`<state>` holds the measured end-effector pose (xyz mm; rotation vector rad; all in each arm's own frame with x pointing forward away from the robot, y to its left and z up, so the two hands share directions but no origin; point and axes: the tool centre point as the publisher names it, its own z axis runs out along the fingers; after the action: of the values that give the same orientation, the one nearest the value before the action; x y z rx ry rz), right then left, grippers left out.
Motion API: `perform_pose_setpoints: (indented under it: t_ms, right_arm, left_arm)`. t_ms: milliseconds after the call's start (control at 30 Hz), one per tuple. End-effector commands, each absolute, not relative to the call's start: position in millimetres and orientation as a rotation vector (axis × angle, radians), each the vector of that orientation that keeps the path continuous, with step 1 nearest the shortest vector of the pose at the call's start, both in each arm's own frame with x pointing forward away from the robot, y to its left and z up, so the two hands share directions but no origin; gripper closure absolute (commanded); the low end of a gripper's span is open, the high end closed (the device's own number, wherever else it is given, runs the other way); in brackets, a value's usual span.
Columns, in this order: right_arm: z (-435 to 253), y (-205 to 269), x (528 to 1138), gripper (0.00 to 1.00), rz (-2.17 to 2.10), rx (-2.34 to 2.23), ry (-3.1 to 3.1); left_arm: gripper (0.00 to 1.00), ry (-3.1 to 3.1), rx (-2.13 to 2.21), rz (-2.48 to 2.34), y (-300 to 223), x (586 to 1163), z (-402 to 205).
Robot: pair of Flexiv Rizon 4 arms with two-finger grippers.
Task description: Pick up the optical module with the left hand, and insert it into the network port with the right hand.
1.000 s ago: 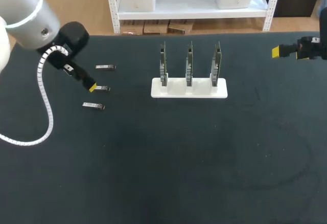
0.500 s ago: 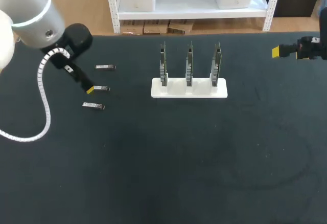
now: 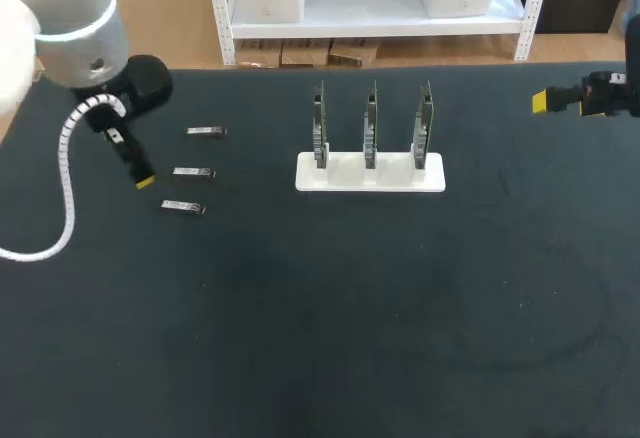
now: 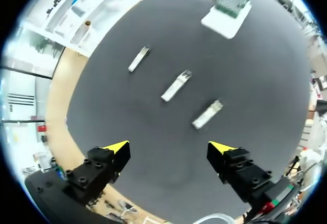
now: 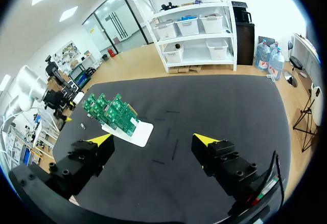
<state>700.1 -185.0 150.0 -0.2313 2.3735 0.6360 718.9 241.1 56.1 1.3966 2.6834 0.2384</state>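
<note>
Currently, three modules are lying on the bench [image 3: 350, 338] toward its far left corner: the far module [image 3: 206, 131], middle module [image 3: 193, 172] and near module [image 3: 183, 207]. The left gripper [image 4: 168, 146] is hovering beside them, fingers spread, gripping nothing. The right gripper [image 5: 153, 138] is hanging spread and empty by the far right corner. A white stand [image 3: 370, 175] is holding three circuit boards [image 3: 371, 123] upright near the far edge.
</note>
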Motion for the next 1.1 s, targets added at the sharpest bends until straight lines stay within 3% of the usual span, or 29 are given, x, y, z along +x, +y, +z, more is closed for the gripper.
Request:
perform_pose_setpoints:
  t_ms: [33, 533, 1100]
  right_arm:
    - [150.0, -185.0, 700.1, 0.0, 0.636, -0.231, 2.374]
    - [150.0, -185.0, 700.1, 0.0, 0.636, -0.231, 2.374]
    - [150.0, -185.0, 700.1, 0.0, 0.636, -0.231, 2.374]
  left_arm:
    - [0.0, 2.779, 1.416, 0.386, 233.4, 725.6, 38.7]
    - [0.0, 2.515, 1.647, -0.363, 230.3, 705.6, 55.2]
    - [0.0, 2.334, 1.955, -0.115, 205.1, 696.6, 49.0]
